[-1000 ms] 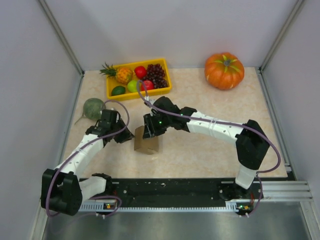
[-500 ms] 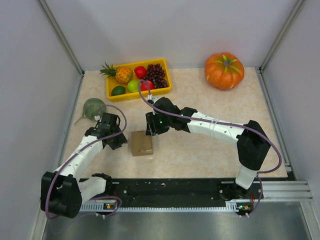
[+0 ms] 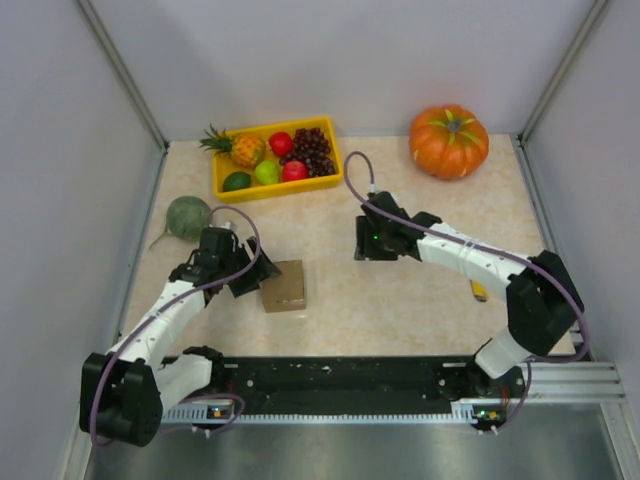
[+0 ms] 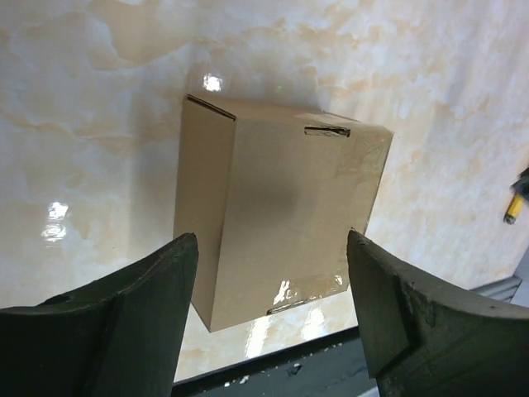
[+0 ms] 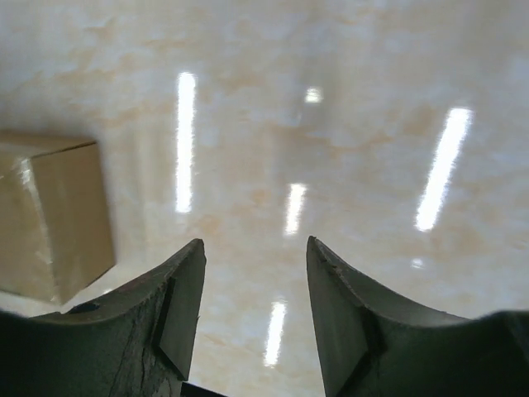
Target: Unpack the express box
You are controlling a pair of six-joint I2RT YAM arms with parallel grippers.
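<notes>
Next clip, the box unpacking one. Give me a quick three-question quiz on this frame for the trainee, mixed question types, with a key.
1. True or false: the express box lies on the table with its flap lid shut.
2. Fill in: the left gripper and the right gripper both have their jaws ___.
3. The right gripper hangs over: A the express box; B the left gripper; C bare table.
Key: 1 true; 2 open; 3 C.
</notes>
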